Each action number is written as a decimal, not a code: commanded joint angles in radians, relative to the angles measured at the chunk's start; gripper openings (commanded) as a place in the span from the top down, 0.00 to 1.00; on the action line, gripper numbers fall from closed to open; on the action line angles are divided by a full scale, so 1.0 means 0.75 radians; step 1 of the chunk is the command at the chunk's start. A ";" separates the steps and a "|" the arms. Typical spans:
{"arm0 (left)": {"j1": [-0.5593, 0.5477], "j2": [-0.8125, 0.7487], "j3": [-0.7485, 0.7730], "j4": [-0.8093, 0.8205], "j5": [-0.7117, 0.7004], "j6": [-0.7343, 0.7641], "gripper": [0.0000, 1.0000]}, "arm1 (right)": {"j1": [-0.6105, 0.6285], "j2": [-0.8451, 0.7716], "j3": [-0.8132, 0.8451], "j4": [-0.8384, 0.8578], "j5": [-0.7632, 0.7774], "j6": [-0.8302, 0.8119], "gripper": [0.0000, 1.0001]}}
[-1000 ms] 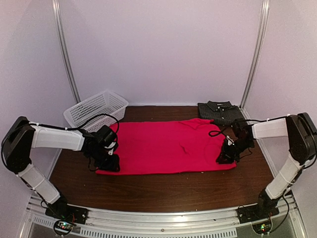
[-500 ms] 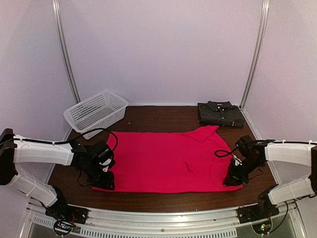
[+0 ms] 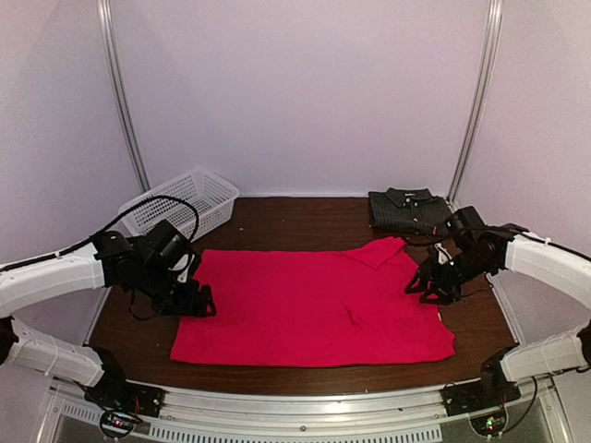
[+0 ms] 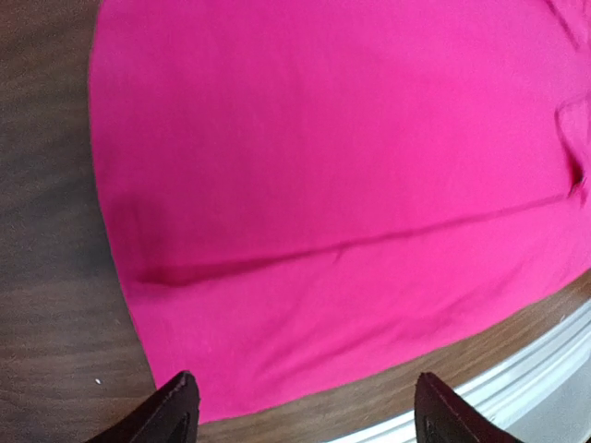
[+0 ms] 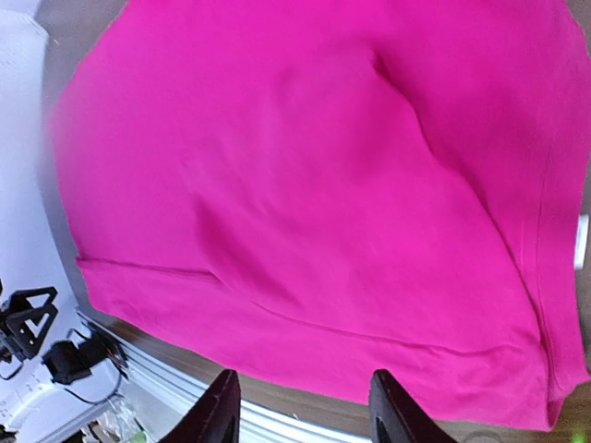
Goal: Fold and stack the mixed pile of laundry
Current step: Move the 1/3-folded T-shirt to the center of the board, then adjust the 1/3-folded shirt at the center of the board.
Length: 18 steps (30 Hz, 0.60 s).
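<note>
You've got the red tee (image 3: pixel 305 309) lying flat mid-surface (image 3: pixel 305 210), with the dark shirt (image 3: pixel 411 210) folded at far right. The left pincer (image 3: pixel 191 302) and right pincer (image 3: pixel 430 287) hover open and empty over its ends. Next up, I reckon: regrip the edges and fold again.

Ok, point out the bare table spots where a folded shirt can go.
Widest bare wood: back strip of the table between white basket and folded dark shirt. Smaller patch right of the red T-shirt. Front strip is thin; its ends are crowded by left tool and right tool.
</note>
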 commanded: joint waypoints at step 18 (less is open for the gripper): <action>0.481 0.411 0.469 0.322 0.121 0.271 0.05 | -0.220 0.745 0.569 0.513 -0.236 -0.014 0.52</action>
